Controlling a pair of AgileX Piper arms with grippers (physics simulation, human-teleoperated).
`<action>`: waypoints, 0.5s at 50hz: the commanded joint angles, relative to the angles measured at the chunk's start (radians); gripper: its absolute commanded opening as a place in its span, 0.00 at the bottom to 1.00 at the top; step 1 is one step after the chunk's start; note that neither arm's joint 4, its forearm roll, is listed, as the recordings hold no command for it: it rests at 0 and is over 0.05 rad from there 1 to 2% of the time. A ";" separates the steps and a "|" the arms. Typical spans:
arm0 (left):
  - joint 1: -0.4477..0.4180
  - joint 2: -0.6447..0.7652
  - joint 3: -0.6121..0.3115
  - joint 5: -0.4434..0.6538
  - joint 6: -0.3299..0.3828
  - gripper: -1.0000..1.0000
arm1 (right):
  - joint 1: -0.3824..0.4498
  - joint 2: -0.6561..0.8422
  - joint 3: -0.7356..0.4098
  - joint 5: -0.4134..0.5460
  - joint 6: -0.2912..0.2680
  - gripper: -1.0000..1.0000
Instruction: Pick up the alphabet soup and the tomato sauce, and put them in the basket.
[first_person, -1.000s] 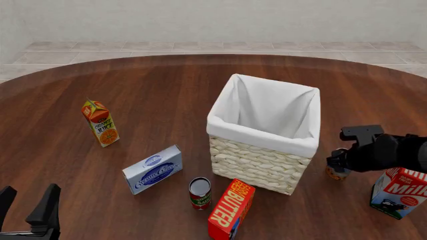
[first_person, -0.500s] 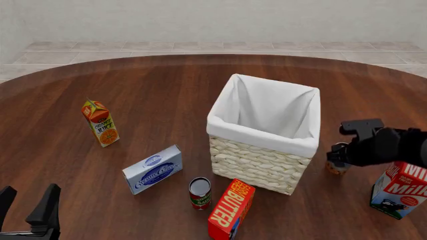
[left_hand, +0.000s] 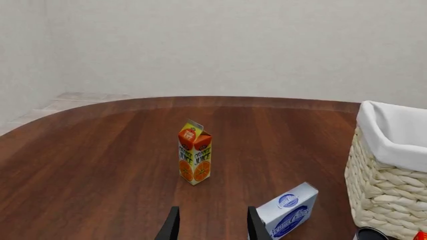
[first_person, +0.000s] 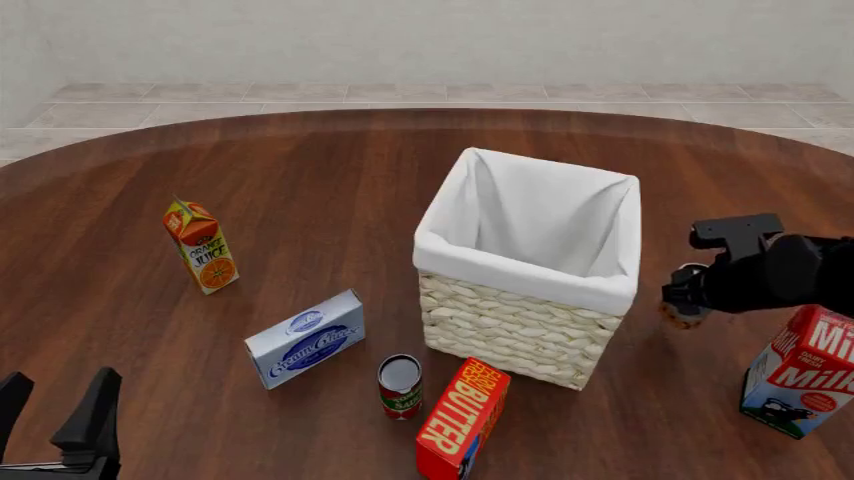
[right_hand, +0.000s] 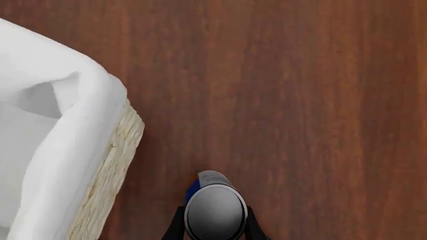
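Right gripper (first_person: 687, 302) at about 3 o'clock from the basket (first_person: 523, 325), fingers clamped on either side of the alphabet soup (first_person: 689, 306), seen in the right wrist view as a silvery-topped can (right_hand: 215, 212) with a blue edge of label, pinched between two dark fingers (right_hand: 175, 225). Can beside the basket's right wall, apart from it; lifted or resting on the table (first_person: 320, 200), cannot tell. Milk carton (first_person: 799, 373) at roughly 5 o'clock from the held can, standing near the table's right edge.

Tomato sauce (first_person: 399, 386) upright at about 7 o'clock from the basket, just beside the red butter box (first_person: 462, 418) and near the basket's front wall. Cream cheese box (first_person: 306, 339) at 10 o'clock from that can; orange juice carton (first_person: 202, 246) farther out at 9 o'clock from the basket, standing upright.

Left gripper (first_person: 54, 425) low at the front left corner, well apart from everything, fingers spread wide with nothing between them; same gap visible in the left wrist view (left_hand: 210, 227).
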 joint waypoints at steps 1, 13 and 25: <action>0.000 0.001 0.000 0.000 0.000 1.00 | -0.004 -0.029 -0.019 0.013 0.010 0.00; 0.002 0.000 0.000 0.007 -0.004 1.00 | 0.001 -0.057 -0.048 0.044 0.013 0.00; 0.002 0.008 0.000 -0.002 -0.005 1.00 | 0.008 -0.096 -0.072 0.076 0.019 0.00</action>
